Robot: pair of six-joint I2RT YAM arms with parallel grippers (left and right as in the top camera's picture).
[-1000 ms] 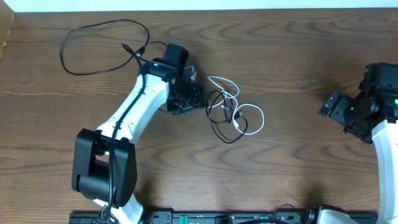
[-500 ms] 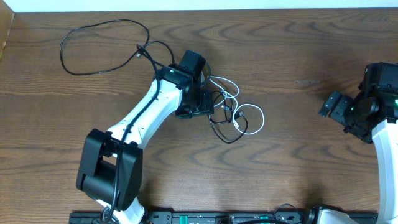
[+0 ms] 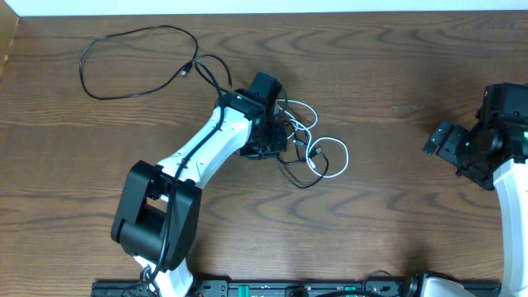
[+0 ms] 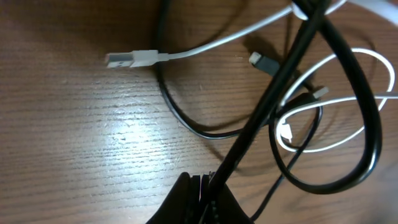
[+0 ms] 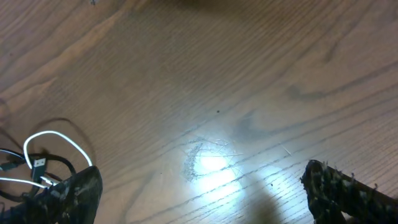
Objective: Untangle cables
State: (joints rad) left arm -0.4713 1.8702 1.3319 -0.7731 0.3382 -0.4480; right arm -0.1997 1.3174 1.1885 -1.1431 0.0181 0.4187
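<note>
A small tangle lies at the table's middle, made of a white cable [image 3: 348, 157] and a black cable [image 3: 304, 187]. My left gripper [image 3: 282, 140] is at the tangle's left side. In the left wrist view the left gripper [image 4: 208, 182] is shut on a black cable strand [image 4: 280, 74] that runs up and right from the jaws. The white cable [image 4: 205, 45] ends in a flat plug [image 4: 127, 60] on the wood. Another black cable [image 3: 157, 27] loops loose at the far left. My right gripper [image 3: 452, 153] hovers open at the right, well away, and the right wrist view shows this gripper [image 5: 205, 199] empty.
The white loop [image 5: 46, 133] shows at the left edge of the right wrist view. The table's far edge runs along the top of the overhead view. A black rail [image 3: 289, 289] lies along the front edge.
My left arm has swung right from beside the loose black cable onto the tangle, and its jaws have shut on a black strand. The right arm has not moved.
</note>
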